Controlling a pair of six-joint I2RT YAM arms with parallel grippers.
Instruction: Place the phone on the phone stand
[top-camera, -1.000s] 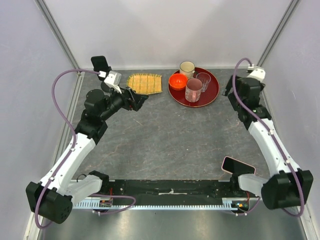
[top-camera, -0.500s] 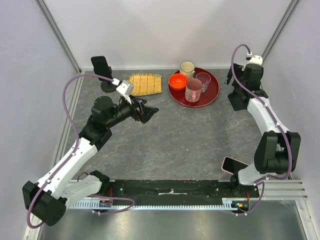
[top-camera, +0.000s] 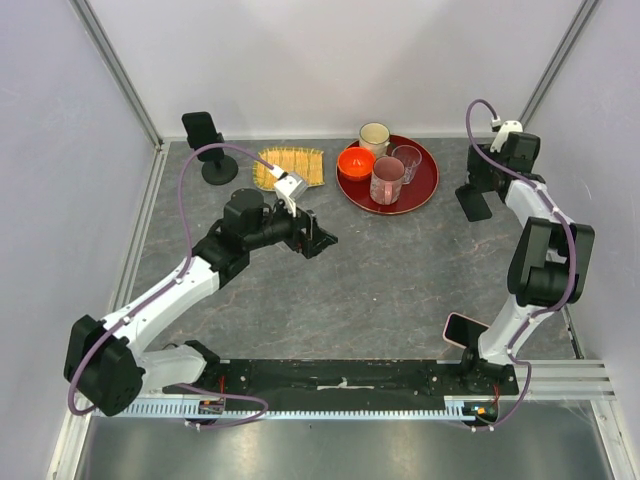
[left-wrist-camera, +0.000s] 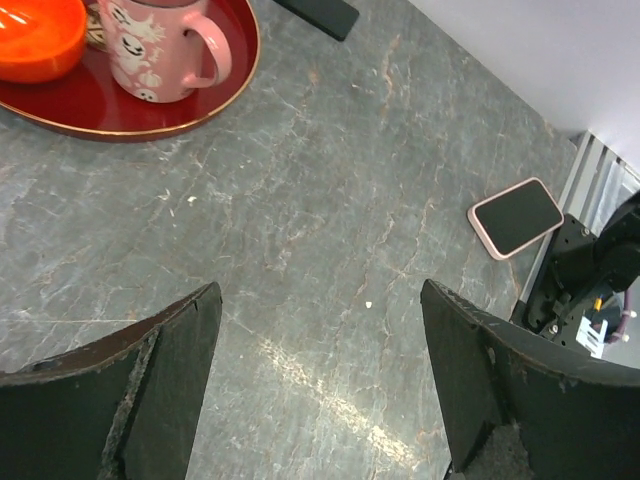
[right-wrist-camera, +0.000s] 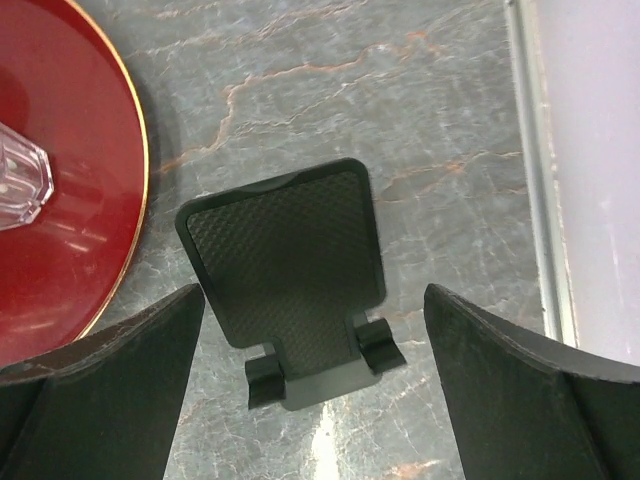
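Phone, pink-cased: flat at the near right by the right arm's base, well apart from the phone stand in the far-right corner. Left gripper and right gripper: both spread wide, empty. Advised: pinch the phone across its long edges and seat it squarely on the holder plate.

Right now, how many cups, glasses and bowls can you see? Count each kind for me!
Cups: 2 (white cup, pink cup)
Glasses: 1 (clear glass)
Bowls: 1 (orange bowl)
Total: 4
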